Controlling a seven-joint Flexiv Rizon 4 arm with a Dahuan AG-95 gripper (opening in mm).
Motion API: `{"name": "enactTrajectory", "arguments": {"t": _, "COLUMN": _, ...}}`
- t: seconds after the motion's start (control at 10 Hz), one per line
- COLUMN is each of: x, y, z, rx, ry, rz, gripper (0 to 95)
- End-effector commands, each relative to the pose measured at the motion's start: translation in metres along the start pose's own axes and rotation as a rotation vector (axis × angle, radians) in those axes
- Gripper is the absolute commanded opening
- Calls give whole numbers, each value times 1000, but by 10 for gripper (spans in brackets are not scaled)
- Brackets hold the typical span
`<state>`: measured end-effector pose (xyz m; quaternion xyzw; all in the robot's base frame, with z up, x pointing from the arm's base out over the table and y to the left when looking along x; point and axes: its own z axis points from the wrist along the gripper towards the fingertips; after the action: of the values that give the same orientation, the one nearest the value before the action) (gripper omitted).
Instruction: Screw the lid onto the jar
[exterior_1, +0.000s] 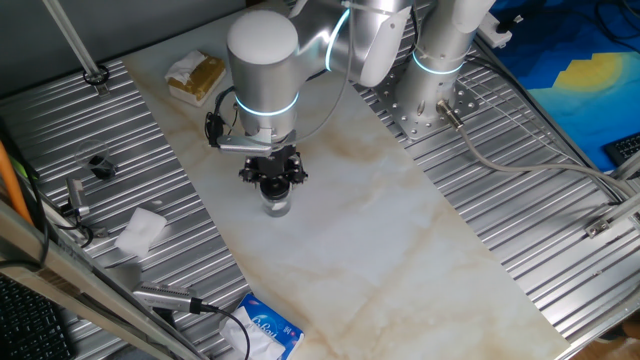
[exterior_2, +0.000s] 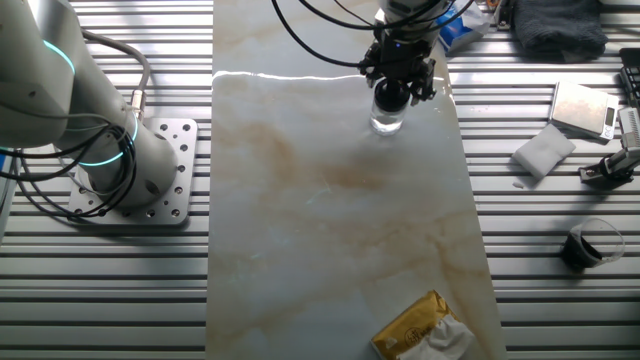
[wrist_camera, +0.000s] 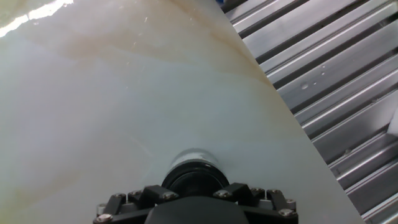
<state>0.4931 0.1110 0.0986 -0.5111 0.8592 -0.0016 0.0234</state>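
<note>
The jar (exterior_1: 277, 207) stands upright on the marble board, a small pale translucent cylinder. It also shows in the other fixed view (exterior_2: 386, 123). The black lid (exterior_2: 391, 97) sits on top of the jar, right under my gripper (exterior_1: 272, 182). The gripper points straight down and its fingers close around the lid. In the hand view the lid (wrist_camera: 194, 181) shows as a dark round disc just beyond the gripper's black body, with the jar's pale rim (wrist_camera: 194, 155) around its far side. The fingertips themselves are hidden.
A white sponge-like block (exterior_1: 140, 230) and a small black metal piece (exterior_1: 100, 165) lie on the ribbed metal to the left. A yellow packet (exterior_1: 196, 76) lies at the board's far corner, and a blue pack (exterior_1: 266, 331) at the near edge. The arm's base (exterior_1: 432, 100) stands at the right.
</note>
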Motion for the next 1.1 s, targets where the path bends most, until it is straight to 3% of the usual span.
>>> {"name": "enactTrajectory", "arguments": {"t": 0.1, "x": 0, "y": 0, "z": -2, "rx": -5, "ry": 1, "rz": 1, "gripper": 760}}
{"name": "enactTrajectory", "arguments": {"t": 0.2, "x": 0, "y": 0, "z": -2, "rx": -8, "ry": 3, "rz": 2, "gripper": 760}}
{"name": "enactTrajectory", "arguments": {"t": 0.3, "x": 0, "y": 0, "z": -2, "rx": -10, "ry": 3, "rz": 1, "gripper": 570}}
{"name": "enactTrajectory", "arguments": {"t": 0.7, "x": 0, "y": 0, "z": -5, "rx": -21, "ry": 10, "rz": 1, "gripper": 570}}
{"name": "enactTrajectory", "arguments": {"t": 1.1, "x": 0, "y": 1, "z": -3, "rx": -13, "ry": 8, "rz": 6, "gripper": 570}}
